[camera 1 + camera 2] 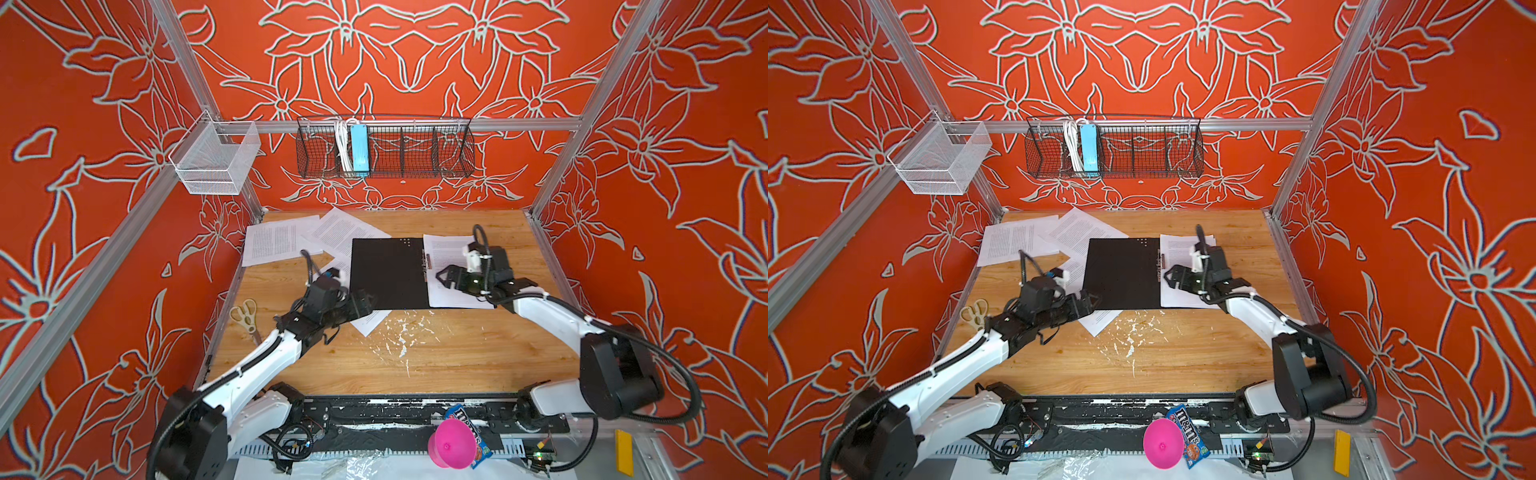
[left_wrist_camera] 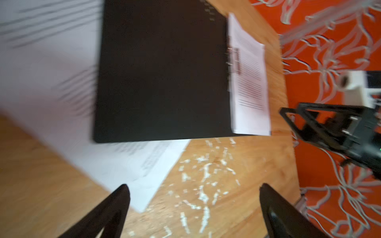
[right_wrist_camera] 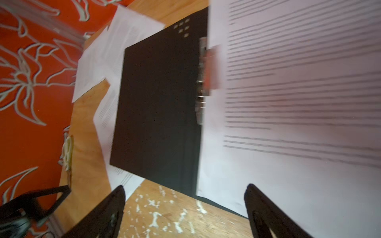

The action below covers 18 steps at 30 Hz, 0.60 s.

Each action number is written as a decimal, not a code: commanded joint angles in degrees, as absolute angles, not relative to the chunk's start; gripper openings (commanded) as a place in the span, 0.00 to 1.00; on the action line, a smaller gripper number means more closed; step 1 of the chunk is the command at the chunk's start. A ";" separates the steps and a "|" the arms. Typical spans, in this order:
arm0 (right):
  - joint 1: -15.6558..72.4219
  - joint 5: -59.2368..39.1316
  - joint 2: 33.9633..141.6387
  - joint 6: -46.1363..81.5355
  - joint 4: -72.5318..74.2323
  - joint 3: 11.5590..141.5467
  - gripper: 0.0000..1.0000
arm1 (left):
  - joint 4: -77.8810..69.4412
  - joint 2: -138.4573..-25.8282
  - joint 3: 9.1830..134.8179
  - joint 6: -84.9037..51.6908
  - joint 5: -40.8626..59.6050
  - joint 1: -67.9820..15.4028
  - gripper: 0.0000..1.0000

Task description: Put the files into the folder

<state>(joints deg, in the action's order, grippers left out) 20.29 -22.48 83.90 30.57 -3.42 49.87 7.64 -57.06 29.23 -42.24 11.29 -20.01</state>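
My left claw (image 1: 369,301) is hanging with its fingers (image 2: 121,197) spread wide and nothing between them, at the near left corner of the folder (image 1: 390,274). My right claw (image 1: 442,277) is also standing apart and gripping nothing. It is hovering over the folder's right half and pointing at the clip (image 1: 426,262) on the spine.

The folder is lying open and flat in the middle of the table (image 1: 415,357), black inside facing up. Its left half is showing bare. Its right half is carrying some of the files (image 1: 451,257), printed side up, with a thin black edge peeking out along their near side. My right wrist view is smearing badly, so I cannot tell whether the clip is pinning that paper or only lying beside it.

The other files are lying loose. Two overlapping sheets are sitting at the far left of the table, behind my left arm, and one of them is touching the folder's far left corner. Another is lying under the folder, its corner sticking out on the near side beside my left claw.

Scissors (image 1: 247,316) are resting at the left edge of the table, well apart from the folder.
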 commanded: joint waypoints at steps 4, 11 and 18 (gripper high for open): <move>30.70 -21.75 93.15 24.87 -2.46 55.69 0.80 | 5.36 -51.86 21.79 -48.07 15.75 -8.02 0.98; 35.94 -22.51 98.40 23.47 0.90 55.66 0.70 | 4.68 -63.32 26.58 -45.38 21.89 -0.33 0.98; 36.07 -20.94 100.02 22.15 0.00 55.98 0.69 | 2.99 -76.85 32.61 -45.16 23.88 0.58 0.99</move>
<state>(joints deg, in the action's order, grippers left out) 35.99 -21.82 98.83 23.68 -0.64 54.78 4.78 -74.00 31.09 -45.41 21.96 0.08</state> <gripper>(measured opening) 0.688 0.996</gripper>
